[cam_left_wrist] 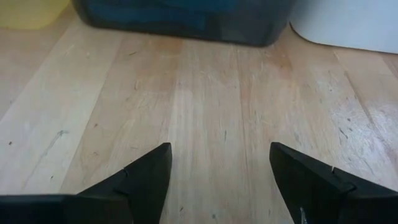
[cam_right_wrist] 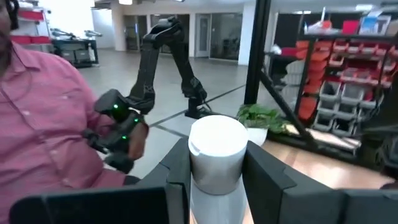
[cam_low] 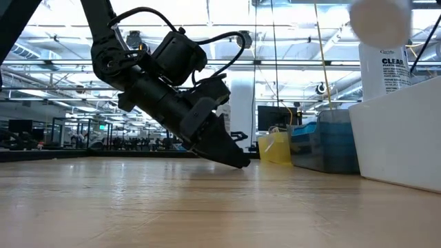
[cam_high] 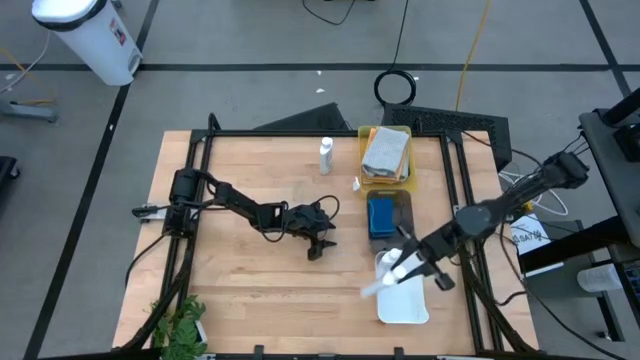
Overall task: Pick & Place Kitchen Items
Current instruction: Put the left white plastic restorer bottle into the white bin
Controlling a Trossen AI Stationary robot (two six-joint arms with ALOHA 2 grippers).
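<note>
My right gripper (cam_high: 398,268) is shut on a small white bottle (cam_right_wrist: 216,149) at the left side of the white tray (cam_high: 410,305). The low view shows a white blue-labelled bottle (cam_low: 384,65) upright behind the tray wall (cam_low: 406,138). My left gripper (cam_high: 320,238) is open and empty, tipped down close over bare wood mid-table (cam_left_wrist: 221,180), left of the dark grey tray. Another white bottle (cam_high: 326,155) stands on its base at the far middle. A grey towel (cam_high: 385,150) lies in the yellow tray (cam_high: 404,178). A blue sponge (cam_high: 381,214) lies in the dark grey tray (cam_high: 403,205). My right gripper pinches the bottle between its two fingers (cam_right_wrist: 268,180), on the body just below the white cap (cam_right_wrist: 214,190). The fingers come in about level from the table's right side. The bottle is held tilted with its cap above the fingers. It is lifted clear of the tray.
A small white object (cam_high: 356,184) lies beside the yellow tray. A black frame (cam_high: 300,133) rims the table. A plant (cam_high: 180,322) stands at the near left corner. A person in a pink shirt (cam_right_wrist: 43,124) stands beyond the table. Bare wood lies left and near.
</note>
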